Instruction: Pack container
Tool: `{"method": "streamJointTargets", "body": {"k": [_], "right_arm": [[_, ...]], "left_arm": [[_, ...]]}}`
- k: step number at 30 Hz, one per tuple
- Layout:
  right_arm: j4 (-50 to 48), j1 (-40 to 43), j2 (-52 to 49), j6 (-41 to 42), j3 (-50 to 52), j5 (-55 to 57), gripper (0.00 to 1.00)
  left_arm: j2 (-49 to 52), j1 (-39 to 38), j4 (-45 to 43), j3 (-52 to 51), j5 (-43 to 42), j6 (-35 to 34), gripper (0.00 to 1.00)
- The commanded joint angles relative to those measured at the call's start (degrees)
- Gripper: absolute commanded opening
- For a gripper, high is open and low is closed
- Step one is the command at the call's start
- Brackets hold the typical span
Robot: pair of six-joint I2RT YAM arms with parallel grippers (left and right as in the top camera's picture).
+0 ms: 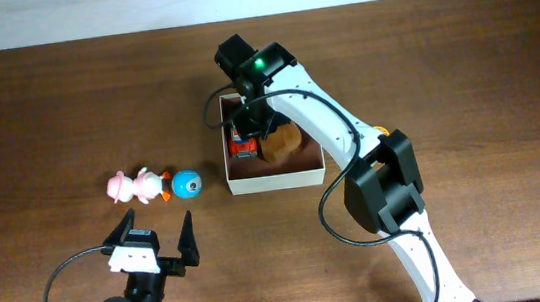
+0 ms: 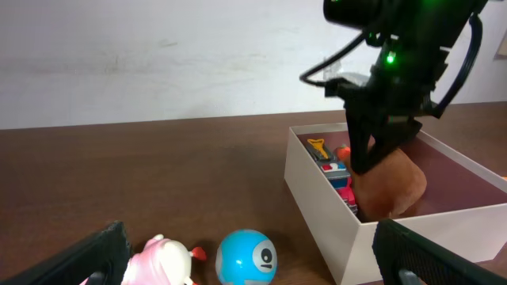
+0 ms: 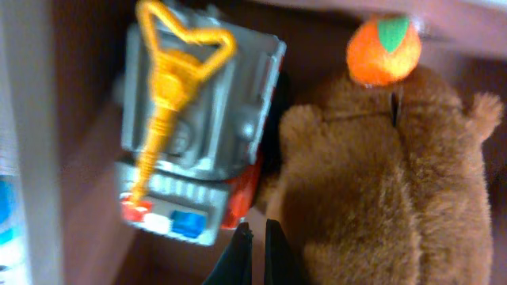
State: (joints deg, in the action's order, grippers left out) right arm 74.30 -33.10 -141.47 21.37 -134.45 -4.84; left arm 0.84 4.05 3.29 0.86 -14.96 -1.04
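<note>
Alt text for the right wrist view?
Close-up inside the container: a grey toy truck with a yellow boom lies beside a brown plush toy, a small orange ball at top right. The right gripper, nearly shut, points between them.

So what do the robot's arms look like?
The right arm has white tube-like parts with chunky black joints, a little green light glowing near its end, and a thin black cable looping beside it. The left arm is mostly black, with a small white block, a curly black cable and two pointy black fingers.
</note>
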Motion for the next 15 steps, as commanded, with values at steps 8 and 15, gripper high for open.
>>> {"method": "streamJointTargets", "body": {"k": [8, 15], "right_arm": [[-0.3, 0.2, 1.5, 0.2, 2.3, 8.3, 0.04], [-0.2, 0.2, 1.5, 1.6, 2.3, 13.7, 0.04]], "left_arm": [[-0.5, -0.3, 0.2, -0.3, 0.2, 0.7, 1.00], [-0.5, -0.3, 0.2, -0.3, 0.2, 0.7, 1.00]]}}
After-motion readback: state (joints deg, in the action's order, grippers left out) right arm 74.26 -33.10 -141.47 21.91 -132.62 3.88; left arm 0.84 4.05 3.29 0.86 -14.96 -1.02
